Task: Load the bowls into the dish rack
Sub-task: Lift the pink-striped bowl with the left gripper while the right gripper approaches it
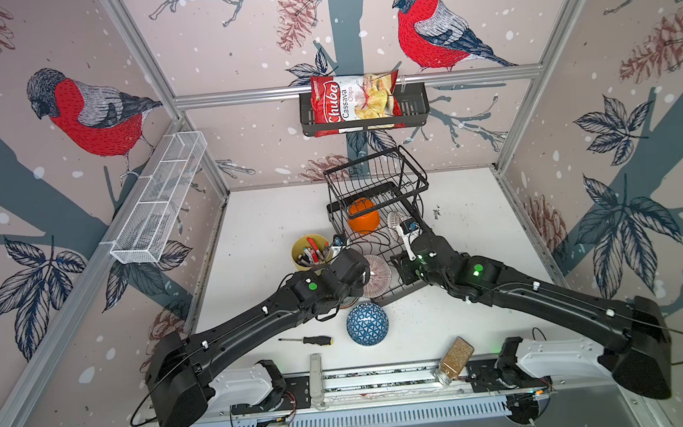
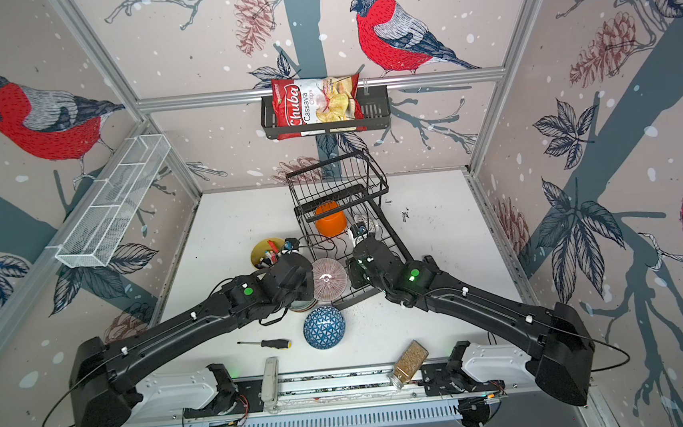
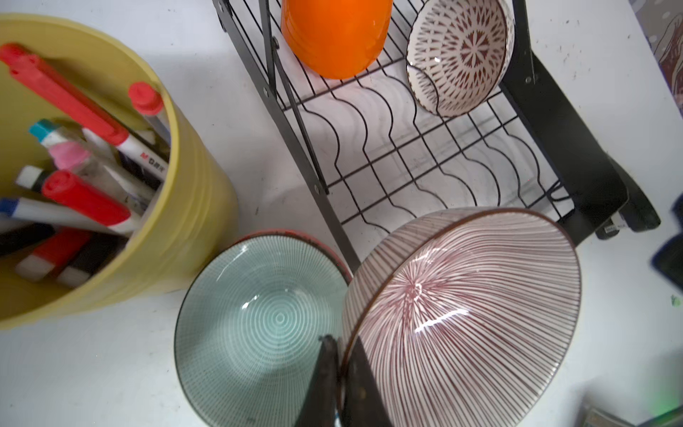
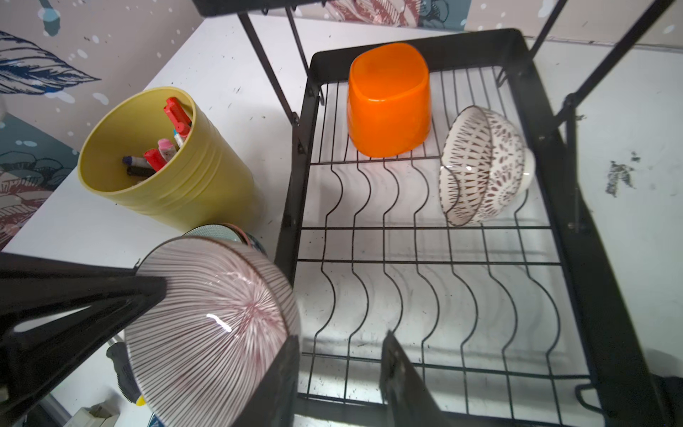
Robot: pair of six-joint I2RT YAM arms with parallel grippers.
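Pinching the rim of the pink-striped bowl (image 3: 462,314), left end effector (image 3: 338,344) clenched, bowl tilted at the near corner of the dish rack (image 4: 290,222), right end effector (image 4: 342,336) released beside it, orange bowl (image 4: 388,103) and lattice bowl (image 4: 480,166) inside the rack, teal bowl (image 3: 258,314) beside it

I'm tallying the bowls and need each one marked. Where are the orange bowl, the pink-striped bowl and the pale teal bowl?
orange bowl (image 4: 388,122): right wrist view, on its side wall.
pink-striped bowl (image 3: 462,314): left wrist view, on its striped surface.
pale teal bowl (image 3: 258,318): left wrist view, near its inner centre.
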